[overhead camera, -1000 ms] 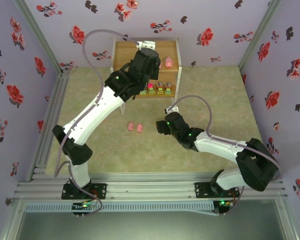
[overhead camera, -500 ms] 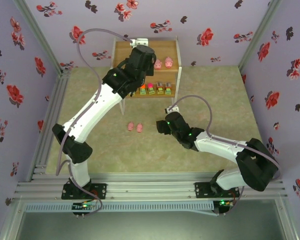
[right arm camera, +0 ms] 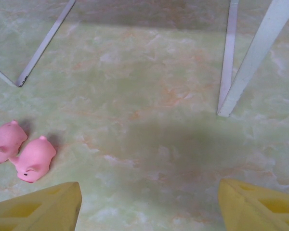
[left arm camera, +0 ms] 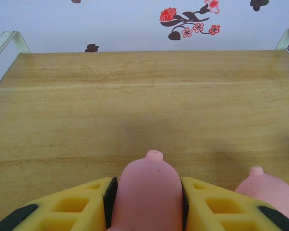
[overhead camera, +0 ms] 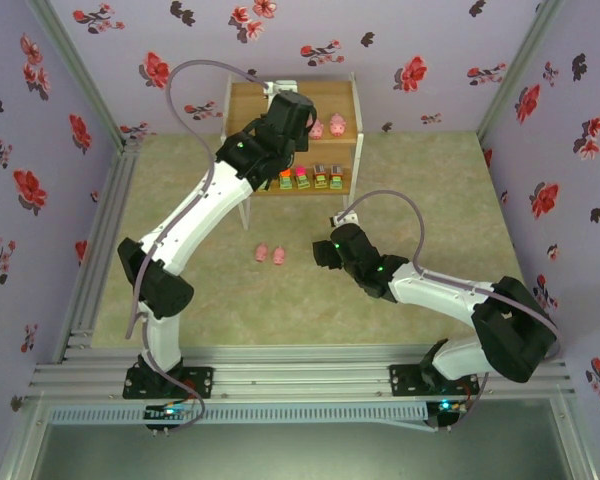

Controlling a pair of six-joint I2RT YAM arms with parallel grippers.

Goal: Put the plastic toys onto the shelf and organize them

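Top view, shelf: shelf point(overhead camera: 245, 108) upper centre; two pink pigs point(overhead camera: 327, 127) on top, four blocky pieces point(overhead camera: 310, 179) visible below.
Top view, strays: two loose pigs point(overhead camera: 271, 254) mid-frame on the table point(overhead camera: 430, 200).
Left wrist, step: left end effector point(left arm camera: 145, 204) clamps a fifth pig point(left arm camera: 147, 180) over the top board; next, probably lower and release.
Right wrist: right end effector point(right arm camera: 149, 197) wide open, empty; loose pigs lower left.

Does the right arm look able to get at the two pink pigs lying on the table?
Probably yes: the right claw is open, and bare table lies between it and the two pigs.
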